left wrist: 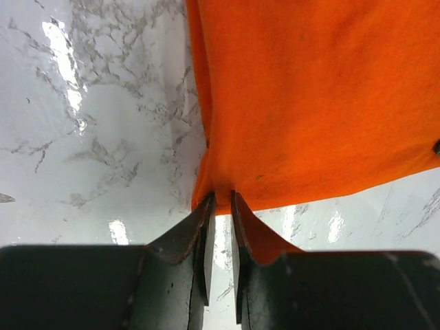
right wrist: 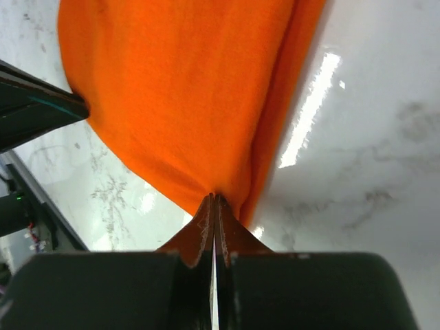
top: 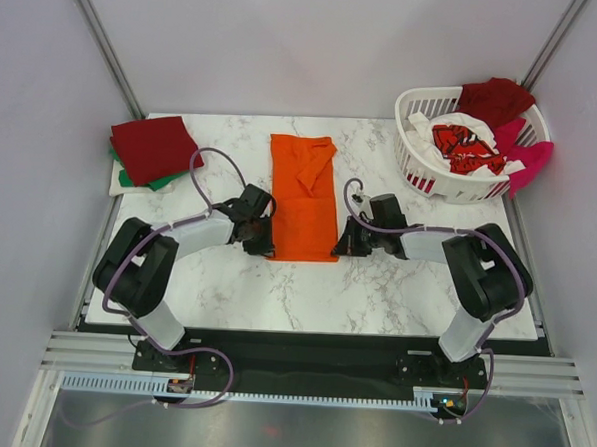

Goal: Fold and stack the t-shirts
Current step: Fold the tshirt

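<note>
Orange cloth fills the middle of the marble table (top: 395, 289): the orange t-shirt (top: 303, 199) lies flat as a long narrow strip, running from the far side towards the arms, with a few creases near its far end.

Both arms reach in to its near edge. The left gripper (top: 264, 246) sits at the near left corner. In the left wrist view its fingers (left wrist: 199, 227) stand with only a thin slit between them, and the hem is drawn to a point at their tips. It appears to be nipping that corner, though the cloth between the pads is hard to make out. The right gripper (top: 343, 248) is at the near right corner. In the right wrist view its fingers (right wrist: 230, 234) are pressed tight together, with the shirt's folded edge gathered into their tips, so it is clenched on the cloth.

At the far left corner of the table a folded dark red t-shirt (top: 154, 146) rests on top of a green t-shirt (top: 141, 180), of which only an edge shows. Something white peeks out beneath them, and I cannot tell what it is.

At the far right stands a white slatted laundry basket (top: 414, 154). A white t-shirt with red print (top: 463, 142) is crumpled inside it. A second dark red t-shirt (top: 495, 99) hangs over its far rim, and a magenta t-shirt (top: 527, 160) spills over its right side.
</note>
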You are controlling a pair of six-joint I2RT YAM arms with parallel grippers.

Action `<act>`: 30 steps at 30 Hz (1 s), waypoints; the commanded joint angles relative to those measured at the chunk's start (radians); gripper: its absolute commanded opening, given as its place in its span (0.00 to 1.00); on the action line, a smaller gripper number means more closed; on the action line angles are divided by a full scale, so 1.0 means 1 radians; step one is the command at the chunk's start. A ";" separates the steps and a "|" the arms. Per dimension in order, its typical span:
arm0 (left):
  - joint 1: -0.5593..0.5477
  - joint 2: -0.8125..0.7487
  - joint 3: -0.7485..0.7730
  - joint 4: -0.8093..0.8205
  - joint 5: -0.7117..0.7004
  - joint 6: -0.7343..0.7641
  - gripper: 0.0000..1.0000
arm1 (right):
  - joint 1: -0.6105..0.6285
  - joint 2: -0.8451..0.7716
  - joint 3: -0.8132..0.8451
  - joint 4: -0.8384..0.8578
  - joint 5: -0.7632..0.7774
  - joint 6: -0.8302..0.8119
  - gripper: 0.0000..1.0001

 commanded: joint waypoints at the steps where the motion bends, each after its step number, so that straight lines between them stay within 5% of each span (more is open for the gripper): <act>1: 0.001 -0.034 -0.035 -0.034 -0.024 -0.008 0.22 | -0.007 -0.073 -0.039 -0.220 0.199 -0.088 0.00; 8: -0.004 -0.071 -0.047 -0.034 -0.009 -0.022 0.22 | -0.007 -0.206 -0.042 -0.355 0.288 -0.090 0.10; 12: -0.010 -0.123 -0.053 -0.041 0.008 -0.035 0.26 | -0.005 -0.289 -0.059 -0.357 0.253 -0.056 0.48; 15: -0.013 -0.180 -0.047 -0.043 0.036 -0.038 0.45 | -0.005 -0.318 -0.077 -0.332 0.183 -0.036 0.63; 19: -0.013 -0.252 -0.029 -0.058 0.056 -0.040 0.63 | -0.001 -0.326 -0.121 -0.268 0.104 0.007 0.67; 30: -0.012 -0.388 -0.050 -0.138 -0.021 -0.011 0.64 | 0.005 -0.147 -0.163 -0.033 0.035 0.102 0.65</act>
